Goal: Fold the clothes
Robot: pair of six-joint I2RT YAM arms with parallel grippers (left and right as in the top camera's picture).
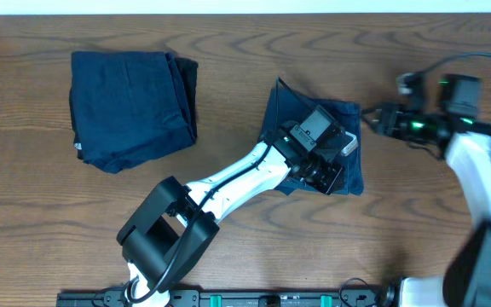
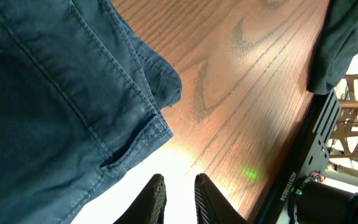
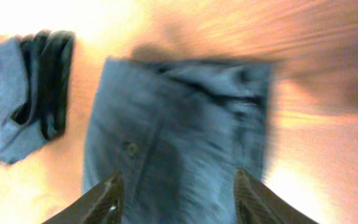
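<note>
— We've a brown wood-grain counter [image 1: 245, 51] under us, with a pale strip along its far edge. Where do the clothes stand?

— Two dark navy pieces. The folded bundle [image 1: 126, 107] lies far left, squared off, well apart from both arms. The second garment [image 1: 292, 101] lies at the centre as a compact rectangle, though its far left corner pokes out and the seamed edges look loose, not flush.

— And our grippers?

— Our left gripper [image 2: 179, 193] hangs over the near right part of that garment. Its fingers are almost together, with only a slit between them and nothing in it. From its wrist we see the hem just to the left and bare counter beyond. Our right gripper [image 3: 179, 202] sits just off the garment's right edge, spread wide and empty. Its wrist view is blurred, but the cloth lies below the fingers, not between them.

— So which step are we in?

— We judge it's the tidying of the second fold, since nothing is gripped and the cloth lies free.

— Next move?

— We'd guess one more fold, or squaring that corner. Either calls for one gripper to pinch a free edge, catching every layer, while the other pins the rest so it doesn't slide.
</note>
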